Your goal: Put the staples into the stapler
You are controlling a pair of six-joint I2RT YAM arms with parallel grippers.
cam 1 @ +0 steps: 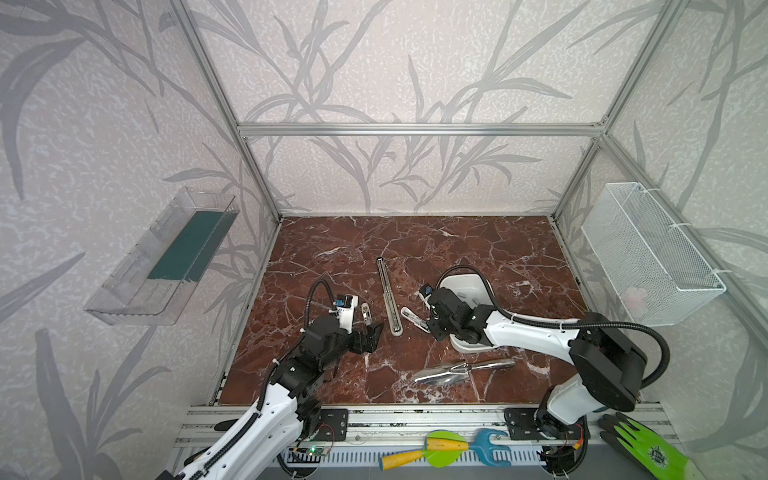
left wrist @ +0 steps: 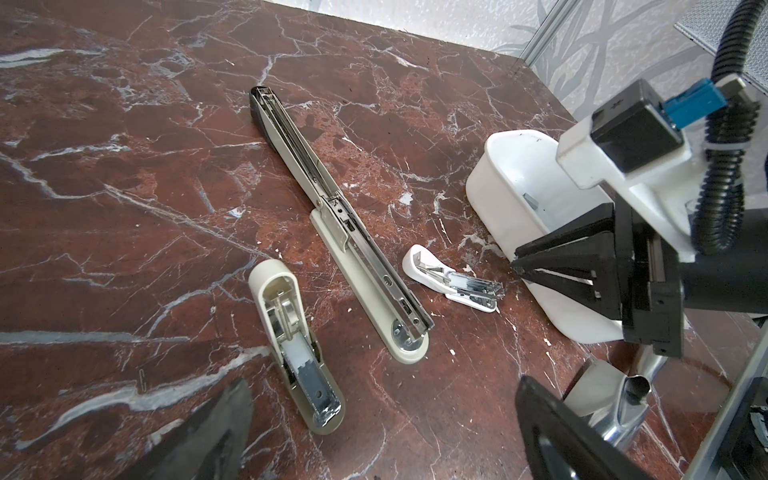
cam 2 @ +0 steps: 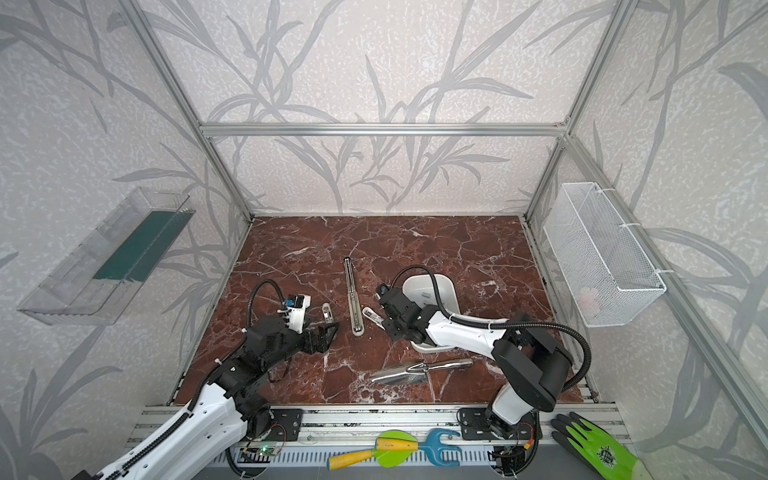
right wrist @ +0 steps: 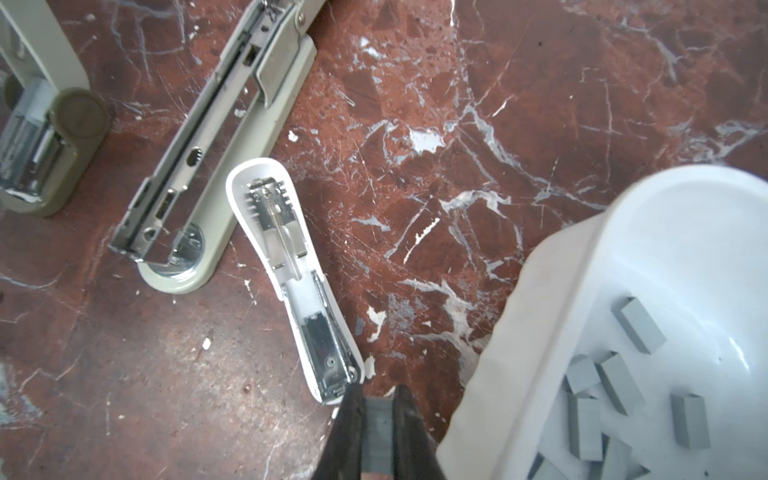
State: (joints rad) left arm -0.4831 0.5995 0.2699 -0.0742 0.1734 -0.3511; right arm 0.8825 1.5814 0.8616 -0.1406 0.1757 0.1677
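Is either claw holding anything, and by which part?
The right gripper pinches one grey staple strip by its two sides; the left gripper, open, holds nothing.

Spotting shiny metal trowel (cam 1: 461,370) lying flat on red-brown marble tabletop (cam 1: 332,249), toward front edge. Seeing clear plastic bin (cam 1: 124,291) hanging on left wall, holding dark green panel (cam 1: 191,245). Seeing white wire basket (cam 1: 648,249) hanging on right wall, holding something pale pink, too blurred for naming. Noting green-and-black glove (cam 1: 648,449), blue toy fork (cam 1: 494,446) and yellow-handled green toy trowel (cam 1: 436,451) lying along front rail (cam 1: 415,419), off tabletop.
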